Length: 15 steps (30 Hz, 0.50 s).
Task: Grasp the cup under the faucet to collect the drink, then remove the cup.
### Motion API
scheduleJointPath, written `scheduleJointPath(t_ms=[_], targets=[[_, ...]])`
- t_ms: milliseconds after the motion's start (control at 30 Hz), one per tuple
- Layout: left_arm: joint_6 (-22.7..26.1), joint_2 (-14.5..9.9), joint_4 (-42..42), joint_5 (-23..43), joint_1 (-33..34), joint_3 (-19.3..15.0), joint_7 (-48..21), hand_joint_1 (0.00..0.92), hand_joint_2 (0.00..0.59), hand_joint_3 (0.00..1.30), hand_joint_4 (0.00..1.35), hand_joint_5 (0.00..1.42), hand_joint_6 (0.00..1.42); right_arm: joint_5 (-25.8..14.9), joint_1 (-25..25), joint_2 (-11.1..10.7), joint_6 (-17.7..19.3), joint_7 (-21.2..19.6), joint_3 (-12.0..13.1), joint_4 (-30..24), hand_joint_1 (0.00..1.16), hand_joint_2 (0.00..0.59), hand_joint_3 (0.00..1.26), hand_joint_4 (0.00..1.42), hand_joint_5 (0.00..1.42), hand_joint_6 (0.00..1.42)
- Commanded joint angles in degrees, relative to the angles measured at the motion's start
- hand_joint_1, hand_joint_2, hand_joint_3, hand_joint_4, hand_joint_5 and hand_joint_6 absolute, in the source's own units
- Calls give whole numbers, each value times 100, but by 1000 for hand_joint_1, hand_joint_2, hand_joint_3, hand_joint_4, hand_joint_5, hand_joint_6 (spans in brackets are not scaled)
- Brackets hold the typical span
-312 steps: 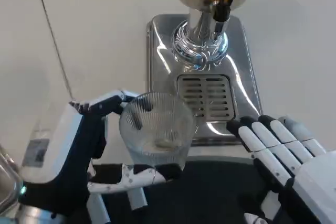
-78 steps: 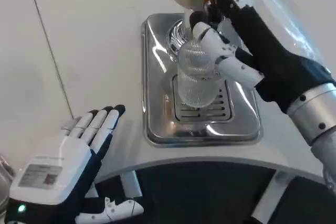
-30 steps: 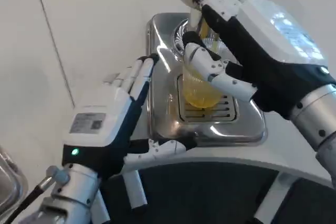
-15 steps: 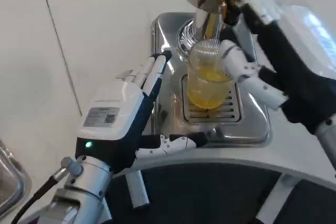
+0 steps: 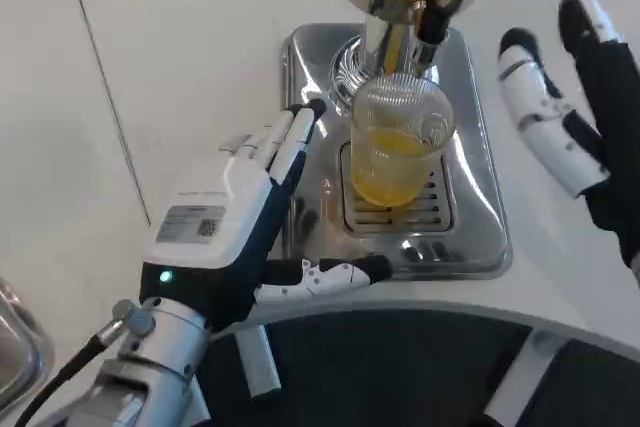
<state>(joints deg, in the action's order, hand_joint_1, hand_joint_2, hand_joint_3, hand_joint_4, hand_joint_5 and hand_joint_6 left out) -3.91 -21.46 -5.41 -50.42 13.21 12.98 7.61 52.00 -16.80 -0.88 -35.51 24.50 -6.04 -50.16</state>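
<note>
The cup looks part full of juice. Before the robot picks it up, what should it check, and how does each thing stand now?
1. Cup upright on the drip tray: ok.
2. Juice collected in the cup: ok, roughly the lower half is orange.
3. Flow from the faucet stopped: cannot tell.
4. Right hand out of the way: ok, apart from the cup, to its right.
5. Left hand open and ready: ok, fingers apart beside the cup.
6. Left hand gripping the cup: not ok, not yet around it.

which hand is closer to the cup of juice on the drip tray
Left. The left hand is open just to the cup's left, fingertips close to its side but not touching. The right hand is open and farther off to the cup's right, over the table.
</note>
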Motion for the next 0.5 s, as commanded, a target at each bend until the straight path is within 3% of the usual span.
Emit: scheduleJointPath(t_ms=[33, 300, 433, 500], targets=[[-12, -10, -14, -46, -124, 62, 82, 146, 52, 0, 0, 105, 143, -284, 247, 102, 9, -108, 88, -212, 98, 586, 0, 0, 0, 0], [-31, 74, 85, 1, -19, 113, 184, 147, 52, 0, 0, 105, 150, -791, 924, -210, 262, -4, 255, -627, 104, 586, 0, 0, 0, 0], [-68, 143, 198, 106, 105, 141, 234, 148, 51, 0, 0, 114, 163, -1146, 1532, -602, 749, -52, 531, -755, 111, 586, 0, 0, 0, 0], [-99, 177, 257, 163, 161, 148, 264, 138, 54, 0, 0, 125, 169, -1279, 1933, -881, 1214, -135, 713, -762, 114, 586, 0, 0, 0, 0]])
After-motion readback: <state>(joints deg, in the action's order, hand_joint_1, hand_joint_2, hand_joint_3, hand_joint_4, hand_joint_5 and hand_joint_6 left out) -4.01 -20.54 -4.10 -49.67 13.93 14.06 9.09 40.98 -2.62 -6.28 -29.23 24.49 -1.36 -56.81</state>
